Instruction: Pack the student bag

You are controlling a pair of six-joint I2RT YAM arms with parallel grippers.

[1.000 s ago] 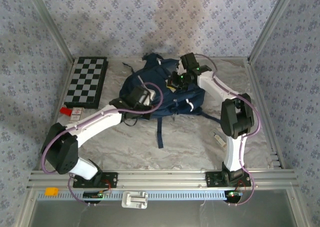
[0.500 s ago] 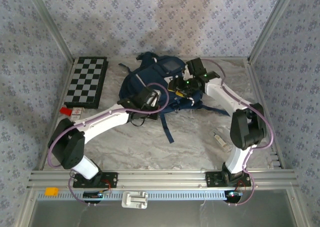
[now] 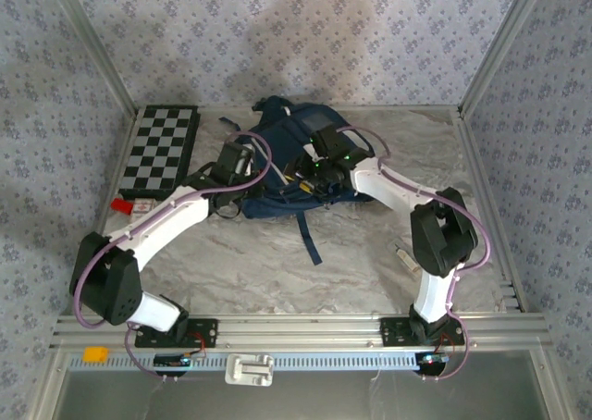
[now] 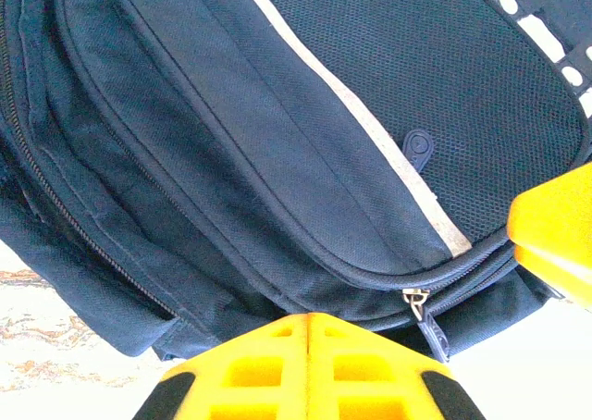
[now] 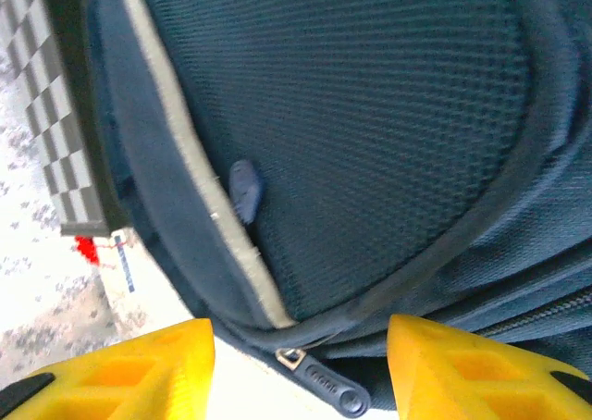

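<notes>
Fingers [image 4: 259,364] of the left gripper [image 4: 308,323], left wrist view, press together, empty, near the large navy blue fabric backpack [image 4: 231,142]. Right wrist view: right gripper [image 5: 296,337] stands wide, straddling the dark zipper pull [image 5: 324,381]. Step judged: opening a pocket; next, close on that pull. Overhead: backpack lies mid-rear on crinkled silver table [image 3: 351,244]; free room nearside.

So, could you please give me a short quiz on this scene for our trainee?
1. True or false: the chessboard lies right of the bag in the top view.
2. Which jaws stand open? A left, B right, C both.
3. What sits between the right jaws?
Key: 1 false, it lies left. 2 B. 3 a zipper pull.
</notes>
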